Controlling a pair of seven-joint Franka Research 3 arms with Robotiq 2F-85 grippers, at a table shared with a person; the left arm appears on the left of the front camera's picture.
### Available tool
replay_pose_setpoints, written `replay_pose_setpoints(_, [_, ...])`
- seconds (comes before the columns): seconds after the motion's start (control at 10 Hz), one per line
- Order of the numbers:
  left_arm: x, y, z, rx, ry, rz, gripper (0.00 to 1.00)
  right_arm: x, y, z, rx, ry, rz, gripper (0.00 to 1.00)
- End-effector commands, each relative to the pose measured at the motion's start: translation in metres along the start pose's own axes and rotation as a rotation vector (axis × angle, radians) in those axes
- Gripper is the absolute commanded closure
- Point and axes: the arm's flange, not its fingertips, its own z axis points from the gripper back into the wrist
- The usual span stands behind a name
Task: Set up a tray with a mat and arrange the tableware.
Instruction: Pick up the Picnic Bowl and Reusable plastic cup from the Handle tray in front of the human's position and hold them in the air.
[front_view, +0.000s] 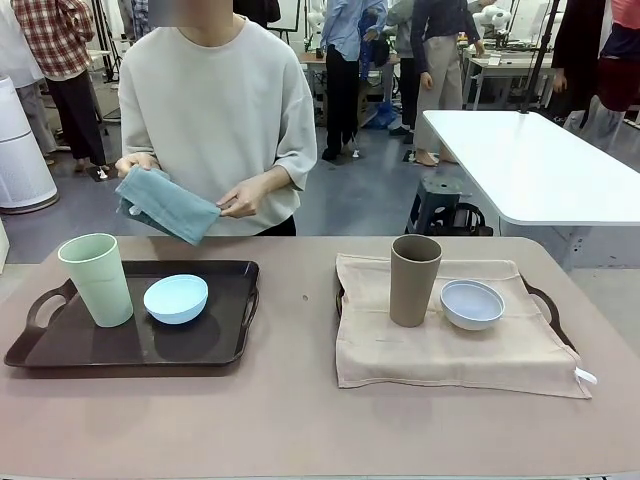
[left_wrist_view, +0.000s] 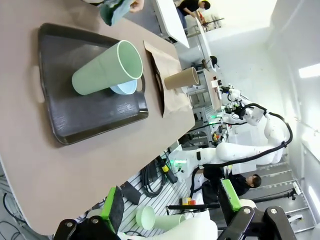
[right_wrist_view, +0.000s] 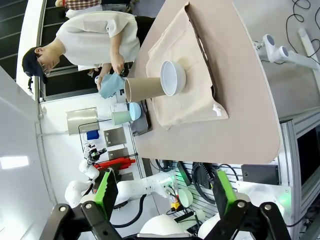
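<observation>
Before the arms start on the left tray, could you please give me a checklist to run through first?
1. Left gripper open and empty: ok.
2. Right gripper open and empty: ok.
3. Beige mat under the taupe tumbler and pale bowl: ok.
4. Mat on the left tray: not ok; green tumbler and blue bowl stand on bare tray.
5. Teal cloth on the table: not ok; the person's hand holds it.
</observation>
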Motion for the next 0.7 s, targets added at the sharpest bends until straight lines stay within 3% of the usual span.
replay_pose_setpoints(0.0, [-0.0002,-0.0015,0.0014,-0.003,-0.008,0.004,0.00,-0.0003,-0.0013,-0.0006,0.015,0.001,0.007,0.00])
replay_pose_setpoints(0.6, [-0.0002,-0.0015,0.0014,-0.003,-0.008,0.004,0.00,-0.0003,-0.0013,-0.0006,0.015,0.001,0.007,0.00])
